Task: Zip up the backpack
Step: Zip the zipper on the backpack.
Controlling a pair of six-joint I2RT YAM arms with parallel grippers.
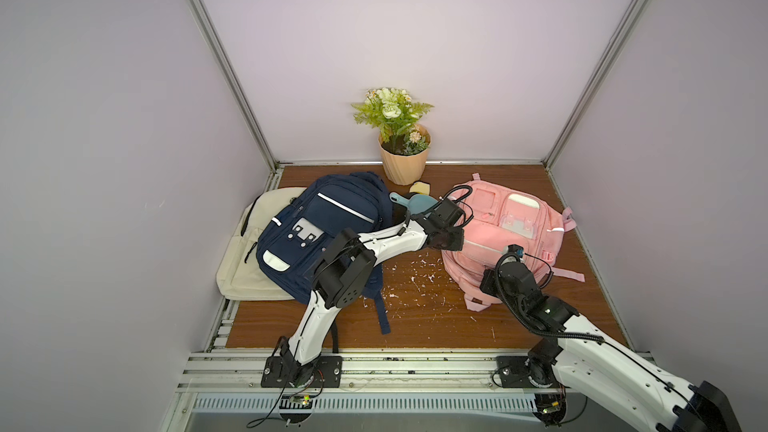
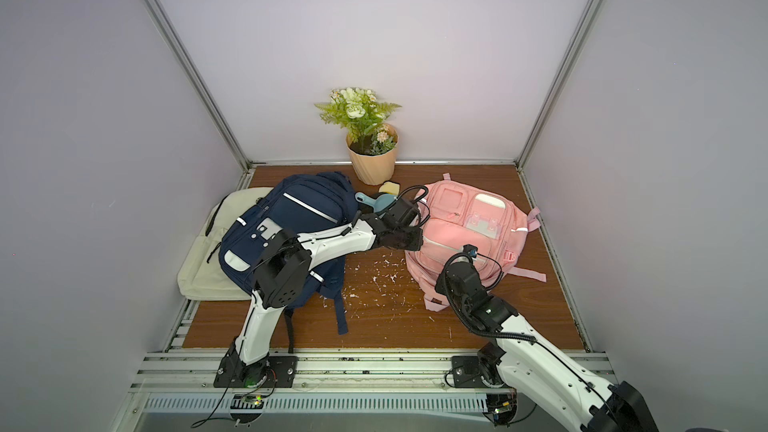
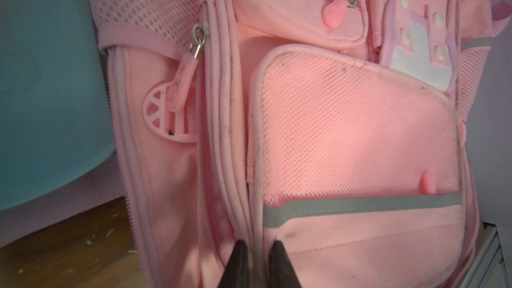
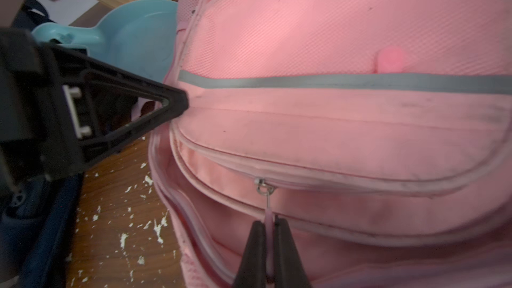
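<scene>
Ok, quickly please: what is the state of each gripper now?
Left gripper: closed, pinching an edge of the pink backpack.
Right gripper: closed on the zipper pull.

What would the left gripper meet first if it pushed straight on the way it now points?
The pink fabric backpack: the left gripper fingers pinch its piped front seam, so it would likely press straight into the bag.

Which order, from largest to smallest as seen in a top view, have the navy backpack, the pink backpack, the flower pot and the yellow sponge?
1. navy backpack and pink backpack: they look alike, so not ranked.
2. flower pot.
3. yellow sponge.
</scene>
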